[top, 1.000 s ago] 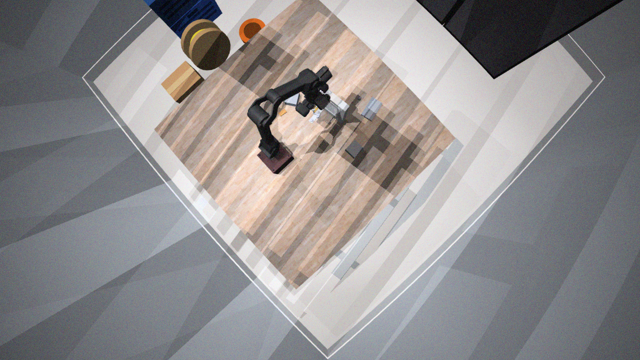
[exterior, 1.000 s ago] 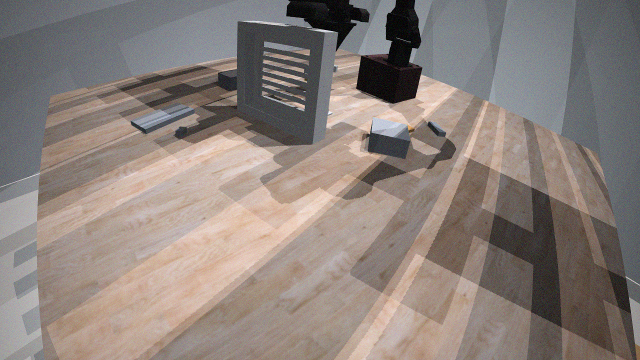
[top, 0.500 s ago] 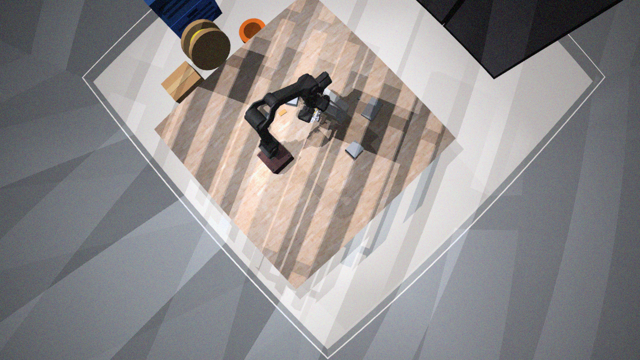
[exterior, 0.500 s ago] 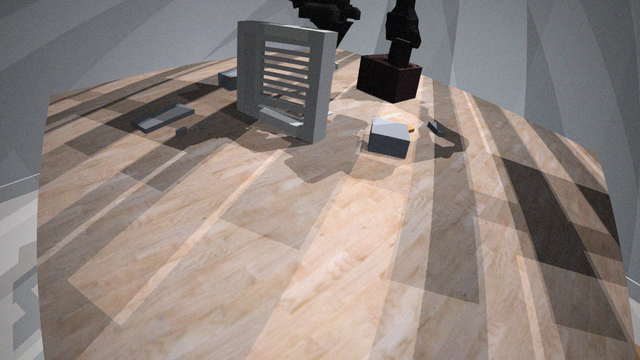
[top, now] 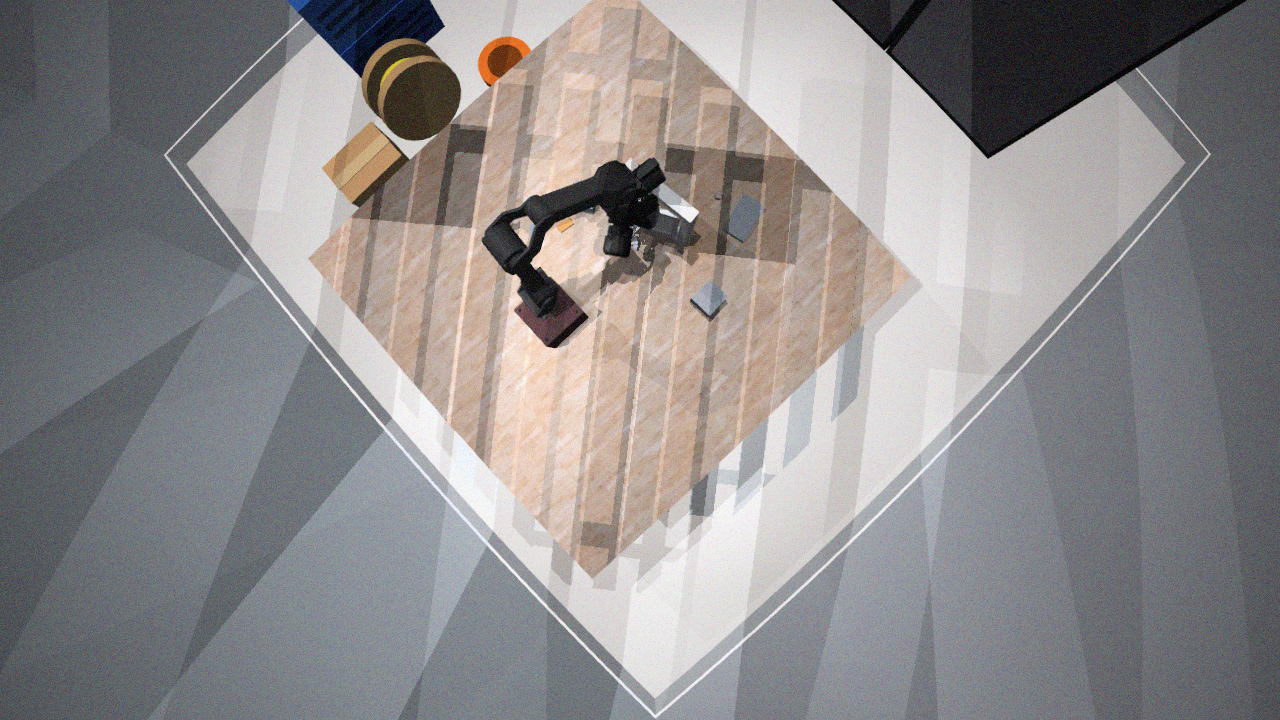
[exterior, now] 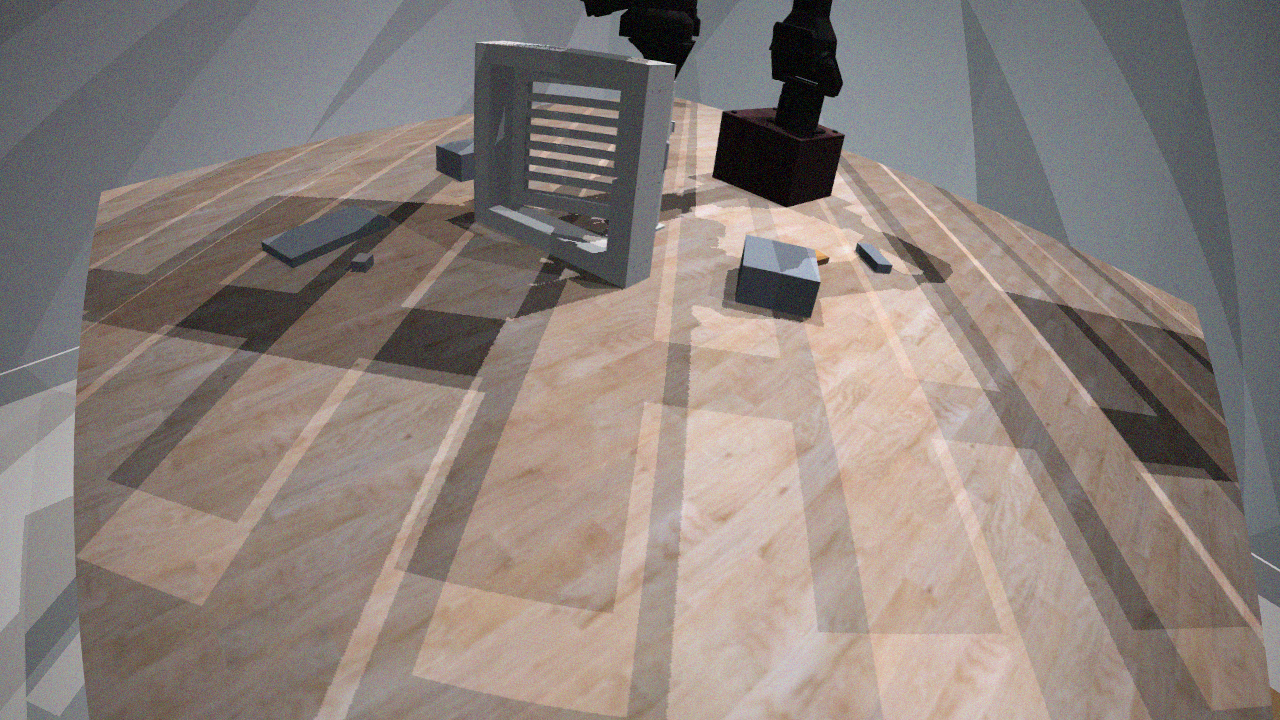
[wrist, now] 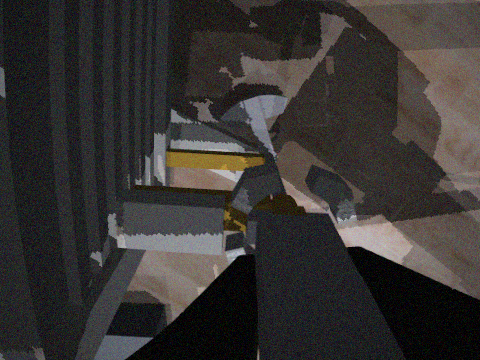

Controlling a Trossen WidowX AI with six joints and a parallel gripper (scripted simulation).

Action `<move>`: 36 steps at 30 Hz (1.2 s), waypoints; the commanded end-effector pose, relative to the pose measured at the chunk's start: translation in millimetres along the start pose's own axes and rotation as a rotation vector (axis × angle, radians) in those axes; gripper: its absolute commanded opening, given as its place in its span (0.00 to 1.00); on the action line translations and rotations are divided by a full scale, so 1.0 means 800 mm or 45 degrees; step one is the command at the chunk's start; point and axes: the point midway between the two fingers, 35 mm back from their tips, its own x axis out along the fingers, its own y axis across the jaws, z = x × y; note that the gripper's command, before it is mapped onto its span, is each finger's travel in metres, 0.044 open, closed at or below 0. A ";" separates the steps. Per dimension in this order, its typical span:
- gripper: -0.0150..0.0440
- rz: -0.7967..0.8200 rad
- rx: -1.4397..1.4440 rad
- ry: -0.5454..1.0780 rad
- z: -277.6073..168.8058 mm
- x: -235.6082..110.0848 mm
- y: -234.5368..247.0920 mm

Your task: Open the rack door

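The grey rack frame (top: 683, 211) (exterior: 650, 170) stands upright on the table. Its slatted door (wrist: 87, 150) fills the left of the wrist view and looks partly open in the exterior view. My gripper (wrist: 299, 267) is shut on the door's dark grey handle (wrist: 317, 285), with a black finger on each side. Amber latch parts (wrist: 210, 160) and pale curved pieces show beyond the handle. The amount of handle turn cannot be told. In the exterior view the frame hides the grip; in the top view the arm covers it.
Near the frame lie a grey slab (top: 742, 218) (exterior: 326, 234), a tiny cube (top: 717, 196) (exterior: 361, 262), a grey block (exterior: 776, 277), an orange piece (top: 564, 224) and a small bar (exterior: 873, 257). Another block (top: 708, 300) (exterior: 454, 159) lies beyond the frame. The robot base (top: 551, 322) (exterior: 778, 156) stands nearby.
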 end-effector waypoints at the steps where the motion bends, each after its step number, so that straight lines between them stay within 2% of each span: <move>1: 0.27 0.007 -0.097 -0.010 0.002 -0.001 -0.007; 36: 0.27 -0.003 -0.706 -0.013 0.044 0.000 -0.079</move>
